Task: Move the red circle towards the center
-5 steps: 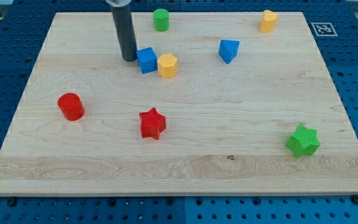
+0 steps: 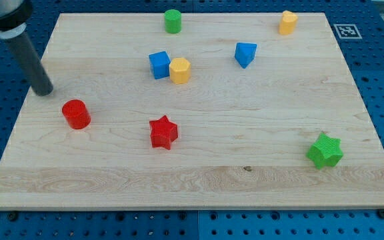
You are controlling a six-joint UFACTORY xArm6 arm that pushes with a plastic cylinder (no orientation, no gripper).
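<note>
My tip (image 2: 45, 92) has swung from beside the blue cube (image 2: 158, 65) to the board's (image 2: 259, 160) left edge. The red circle (image 2: 76, 114) sits left of centre, just below-right of my tip, not touching. A bare rod, it holds nothing. The red star (image 2: 163, 132) lies farther right.

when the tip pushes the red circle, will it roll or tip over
The red circle stands on its flat end, squat, so it will probably slide, not tip. My tip sits up-left, apart from it; an off-centre push may make it veer.
</note>
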